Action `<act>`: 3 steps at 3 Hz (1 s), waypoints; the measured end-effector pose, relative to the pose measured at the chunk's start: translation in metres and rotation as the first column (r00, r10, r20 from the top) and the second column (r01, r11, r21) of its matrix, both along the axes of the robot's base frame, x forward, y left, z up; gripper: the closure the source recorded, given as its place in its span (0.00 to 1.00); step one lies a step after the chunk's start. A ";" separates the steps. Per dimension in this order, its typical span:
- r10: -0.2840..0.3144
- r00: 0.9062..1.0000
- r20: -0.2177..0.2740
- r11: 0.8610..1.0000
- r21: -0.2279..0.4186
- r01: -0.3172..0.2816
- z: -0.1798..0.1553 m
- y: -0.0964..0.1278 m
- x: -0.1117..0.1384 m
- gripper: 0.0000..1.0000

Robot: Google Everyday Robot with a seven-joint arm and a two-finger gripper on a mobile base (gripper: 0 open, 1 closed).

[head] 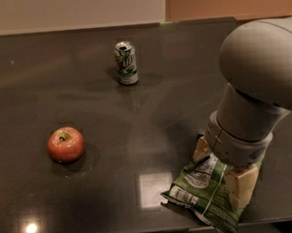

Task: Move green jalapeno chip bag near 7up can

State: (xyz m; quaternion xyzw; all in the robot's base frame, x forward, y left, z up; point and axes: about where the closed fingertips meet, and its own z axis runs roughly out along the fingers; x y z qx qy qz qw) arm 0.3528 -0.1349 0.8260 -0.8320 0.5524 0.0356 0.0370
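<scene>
The green jalapeno chip bag (204, 189) lies flat near the table's front edge at the lower right, with its white label panel facing up. My gripper (223, 169) is right over it, pointing down. Its cream fingers (242, 188) stand apart, one on each side of the bag's upper part, so the jaws are open around the bag. The big grey wrist hides the bag's far end. The 7up can (126, 62) stands upright at the back centre, far from the bag and from the gripper.
A red apple (66, 144) sits at the left of the dark glossy table (151, 118). The table's front edge runs under the bag's near corner, which sticks out over it. A wall rises behind the table's back edge.
</scene>
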 end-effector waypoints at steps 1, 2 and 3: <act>-0.015 1.000 -0.013 1.000 0.001 0.015 0.001 -0.001 0.002 0.64; -0.015 1.000 -0.013 1.000 0.001 0.015 0.003 -0.001 0.002 0.88; -0.067 0.998 0.006 0.998 0.001 0.067 0.013 -0.002 0.018 1.00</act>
